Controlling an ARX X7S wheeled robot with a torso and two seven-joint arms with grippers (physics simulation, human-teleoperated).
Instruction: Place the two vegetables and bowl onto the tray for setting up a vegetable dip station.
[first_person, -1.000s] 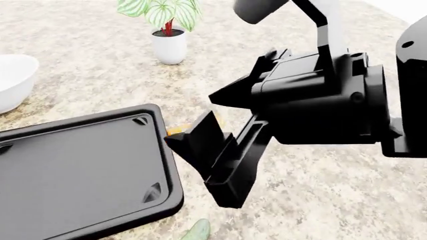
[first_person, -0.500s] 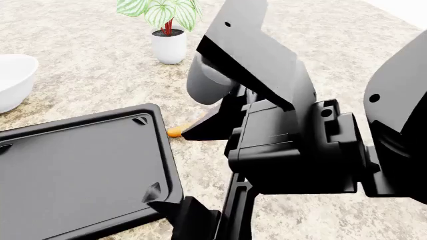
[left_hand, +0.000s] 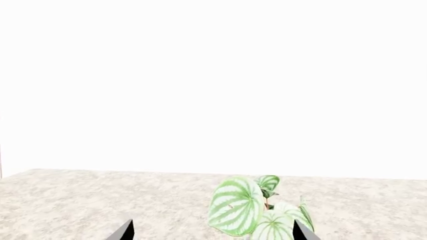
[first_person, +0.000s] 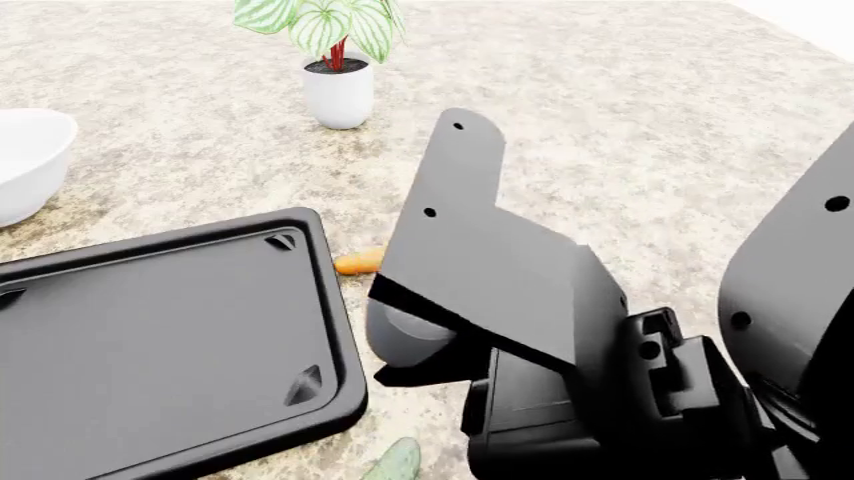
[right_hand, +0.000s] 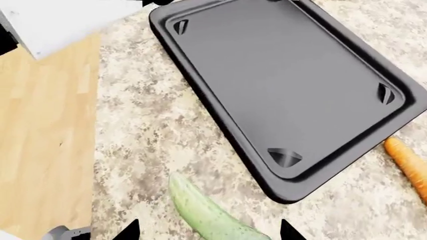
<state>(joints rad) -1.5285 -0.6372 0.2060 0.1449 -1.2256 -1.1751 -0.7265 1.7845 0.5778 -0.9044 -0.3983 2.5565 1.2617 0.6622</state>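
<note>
There are one black tray (first_person: 160, 340), one white bowl (first_person: 24, 160), one orange carrot (first_person: 358, 263), one green cucumber (right_hand: 207, 212), one potted plant (first_person: 334, 60) and two robot arms, of which only the right arm (first_person: 561, 330) shows in the head view

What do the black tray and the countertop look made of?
Flat rectangular black tray: looks like moulded plastic or coated metal, satin finish, with soft sheen along its raised rim; can't tell which. Speckled beige countertop: looks like polished granite or stone laminate, mottled grain.
</note>
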